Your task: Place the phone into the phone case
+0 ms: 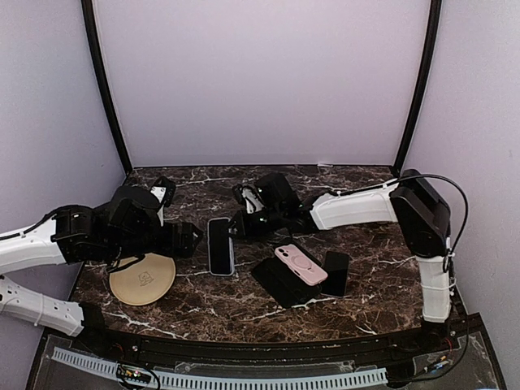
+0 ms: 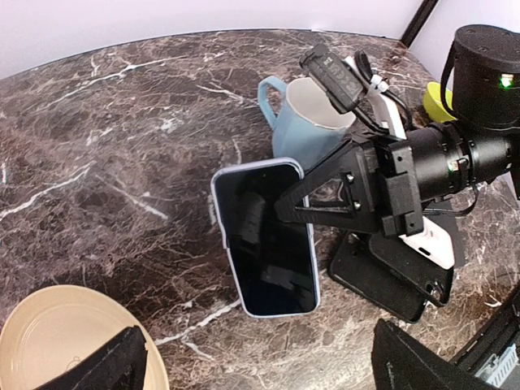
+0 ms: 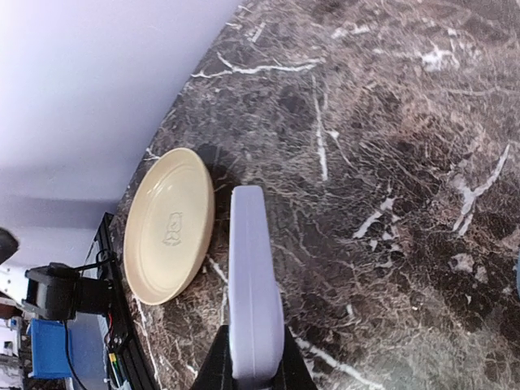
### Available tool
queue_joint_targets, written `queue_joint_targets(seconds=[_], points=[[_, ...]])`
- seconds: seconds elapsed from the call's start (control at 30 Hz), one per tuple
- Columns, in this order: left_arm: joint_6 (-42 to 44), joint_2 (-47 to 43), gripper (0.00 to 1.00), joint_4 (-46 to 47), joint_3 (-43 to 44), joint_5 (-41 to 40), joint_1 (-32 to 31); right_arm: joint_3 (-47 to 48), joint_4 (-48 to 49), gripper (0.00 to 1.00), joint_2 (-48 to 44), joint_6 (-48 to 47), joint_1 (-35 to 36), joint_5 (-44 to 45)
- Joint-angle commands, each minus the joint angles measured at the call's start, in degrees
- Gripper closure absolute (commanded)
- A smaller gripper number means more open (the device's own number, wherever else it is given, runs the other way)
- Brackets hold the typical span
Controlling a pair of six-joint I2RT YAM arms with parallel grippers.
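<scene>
Left pincer (image 2: 260,351): spread wide and holding nothing, with the phone held by the right pincer just in front of it.
Right pincer (image 3: 253,370): pressed together on one long edge of the phone case (image 3: 253,268), pinching it to hold it up.
Phone (image 2: 268,244): screen up, held up off the table (image 2: 122,122) in the right pincer's tips, and it looks tucked inside the pale case.
Job: looks almost done.
Plate (image 1: 142,279): beside the left pincer, untouched.

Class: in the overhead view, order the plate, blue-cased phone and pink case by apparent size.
Largest: plate.
Then blue-cased phone and pink case: they look alike, so unranked.
</scene>
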Motion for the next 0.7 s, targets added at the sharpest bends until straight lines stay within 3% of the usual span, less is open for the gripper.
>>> queue_joint_targets(seconds=[0.0, 0.07, 0.17, 0.2, 0.37, 0.47, 0.57, 0.67], points=[[-3.6, 0.6, 0.01, -4.7, -0.5, -3.4, 0.2, 7.6, -1.4, 1.00, 4.4, 5.9, -1.3, -3.4], [-3.4, 1.0, 0.01, -4.3, -0.7, -2.9, 0.3, 10.1, -4.2, 0.96, 6.1, 6.0, -1.7, -2.0], [-3.0, 2.2, 0.01, -4.4, -0.6, -2.7, 0.3, 15.4, -14.1, 0.61, 8.5, 2.5, -2.0, 1.6], [-3.0, 2.4, 0.01, -4.5, -0.4, -2.8, 0.3, 17.9, -18.5, 0.55, 9.0, 0.1, -2.0, 3.3], [-2.7, 6.0, 0.04, -3.0, -0.5, 1.3, 0.3, 23.7, -36.3, 0.40, 4.8, -10.3, -1.8, 15.7], [-1.7, 9.5, 0.26, 0.9, -1.0, 6.5, 0.2, 17.3, -41.8, 0.29, -4.2, -11.5, -1.0, 27.7], [0.5, 15.8, 0.36, 7.4, -0.5, 11.4, 0.2, 7.4, -44.2, 0.21, -12.5, -10.4, -1.0, 33.2], [5.0, 22.5, 0.40, 10.6, 3.1, 14.9, 0.0, -2.0, -44.1, 0.21, -20.3, -8.1, -0.8, 34.6]])
